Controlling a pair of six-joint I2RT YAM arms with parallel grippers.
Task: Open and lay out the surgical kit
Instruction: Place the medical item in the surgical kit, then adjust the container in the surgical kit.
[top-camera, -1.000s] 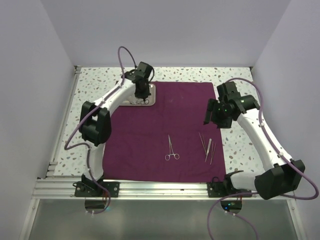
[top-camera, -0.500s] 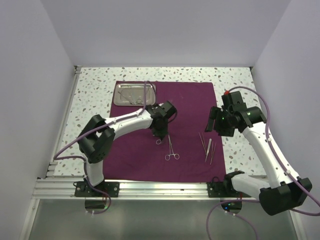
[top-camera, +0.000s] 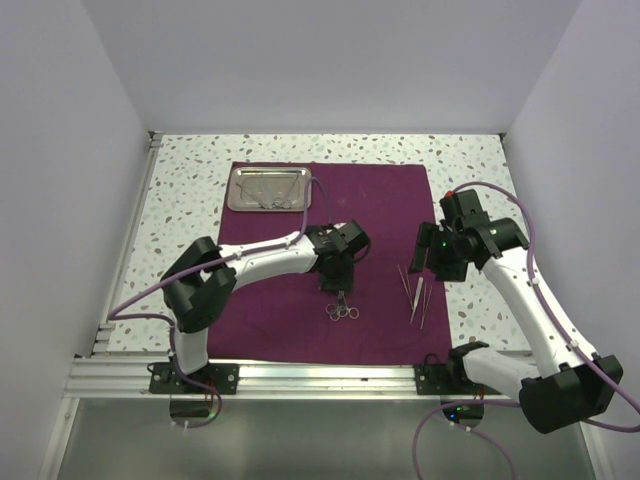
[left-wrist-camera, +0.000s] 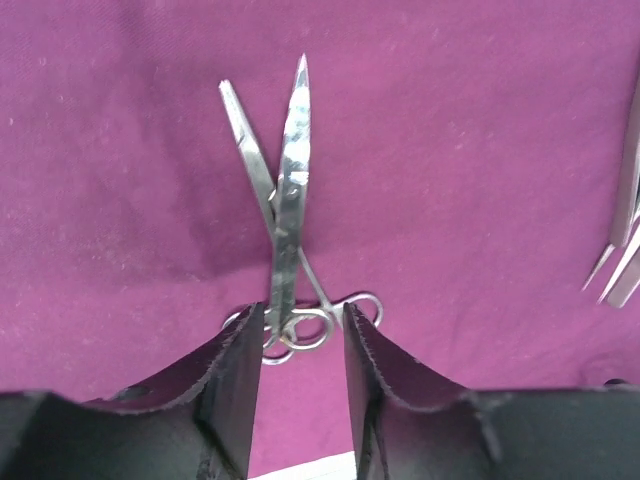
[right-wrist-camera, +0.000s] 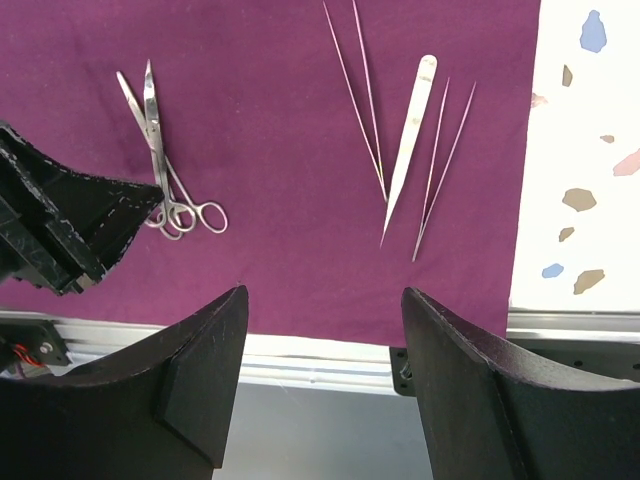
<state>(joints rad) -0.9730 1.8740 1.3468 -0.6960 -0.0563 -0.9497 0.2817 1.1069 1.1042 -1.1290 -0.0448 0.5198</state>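
The work surface is a white table (top-camera: 180, 180) with coloured speckles. Plain pale walls (top-camera: 330, 60) enclose it on three sides, and an aluminium rail (top-camera: 300, 378) runs along the near edge. The cloth wrap (top-camera: 380, 210) lies unfolded and flat on the table, with the steel tray (top-camera: 233, 190) on its far-left corner. The scissors (left-wrist-camera: 285, 190) lie at the cloth's near centre, blades closed, crossed over a clamp. The tweezers (right-wrist-camera: 408, 145) lie to their right, apart from them. The left gripper (left-wrist-camera: 305, 320) sits low over the scissors' finger rings, fingers slightly parted, clamping nothing. The right gripper (right-wrist-camera: 325, 300) hangs above the cloth's right edge near the tweezers — fingers wide apart, holding nothing.
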